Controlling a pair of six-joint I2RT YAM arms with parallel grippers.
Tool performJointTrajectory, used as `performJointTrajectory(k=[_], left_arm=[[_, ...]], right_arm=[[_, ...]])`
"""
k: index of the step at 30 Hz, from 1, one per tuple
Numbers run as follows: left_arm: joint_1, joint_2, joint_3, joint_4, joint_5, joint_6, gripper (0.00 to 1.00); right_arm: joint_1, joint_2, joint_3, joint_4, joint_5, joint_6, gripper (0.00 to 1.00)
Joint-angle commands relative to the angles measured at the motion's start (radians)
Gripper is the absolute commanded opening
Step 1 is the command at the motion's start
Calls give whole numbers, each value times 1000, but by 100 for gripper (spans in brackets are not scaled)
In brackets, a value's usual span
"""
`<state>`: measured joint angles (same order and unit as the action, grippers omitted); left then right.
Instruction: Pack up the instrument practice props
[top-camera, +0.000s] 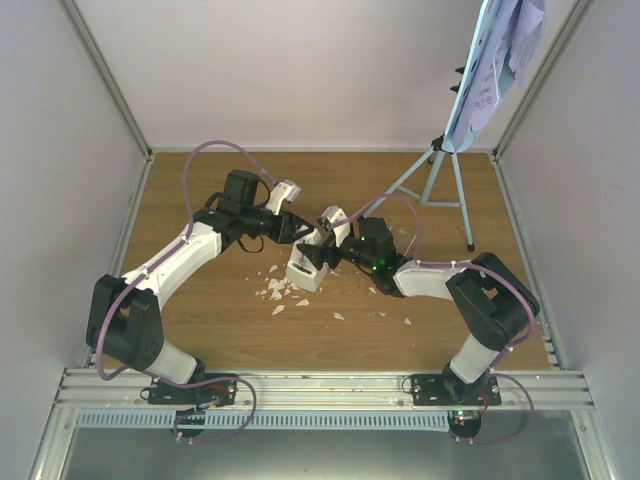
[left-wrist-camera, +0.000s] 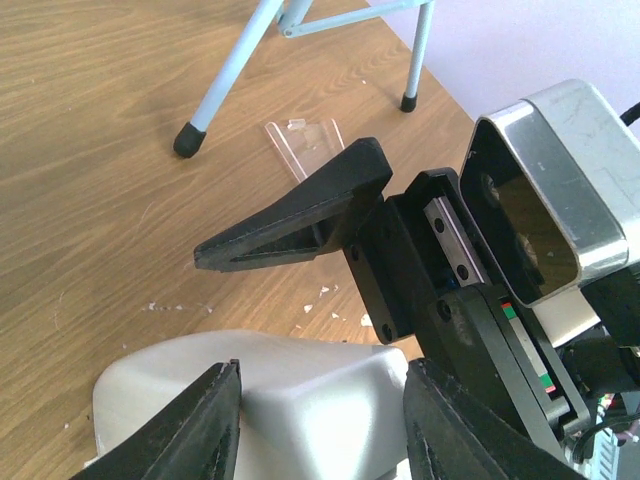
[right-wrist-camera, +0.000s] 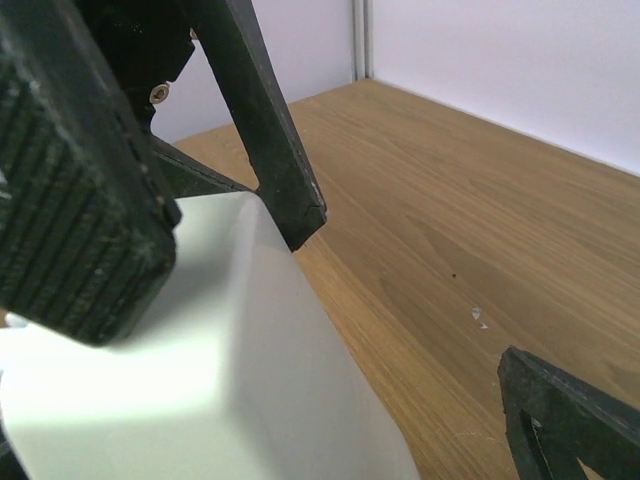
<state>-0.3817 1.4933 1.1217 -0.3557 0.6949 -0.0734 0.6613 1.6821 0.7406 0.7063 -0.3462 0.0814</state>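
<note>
The white pyramid metronome (top-camera: 303, 270) stands mid-table. My left gripper (top-camera: 300, 236) is shut on its upper part; in the left wrist view (left-wrist-camera: 320, 430) both fingers press its white sides (left-wrist-camera: 300, 390). My right gripper (top-camera: 320, 256) is open beside the metronome (right-wrist-camera: 200, 380), with one finger (right-wrist-camera: 570, 420) well clear on the bare wood. The clear tapered cover (left-wrist-camera: 305, 145) lies flat on the table beyond. The pale-blue music stand (top-camera: 440, 180) stands at the back right, its tray (top-camera: 470, 110) holding lavender-white sheet music (top-camera: 505, 40).
Small white crumbs (top-camera: 275, 290) are scattered on the wood in front of the metronome. The stand's legs (left-wrist-camera: 230, 70) end in black feet near the cover. Pale walls close in the table on three sides.
</note>
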Motion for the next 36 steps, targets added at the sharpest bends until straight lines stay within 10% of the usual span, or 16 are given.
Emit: performJointTrajectory(k=[1, 20, 36], left_arm=[[-5, -30, -3, 0, -12, 19, 49], [0, -235, -75, 85, -305, 35, 91], [-30, -608, -421, 433, -352, -181, 94]], right_arm=[[-19, -1, 9, -3, 29, -24, 97], [-17, -190, -102, -9, 31, -123, 100], [-19, -588, -301, -73, 311, -164, 100]])
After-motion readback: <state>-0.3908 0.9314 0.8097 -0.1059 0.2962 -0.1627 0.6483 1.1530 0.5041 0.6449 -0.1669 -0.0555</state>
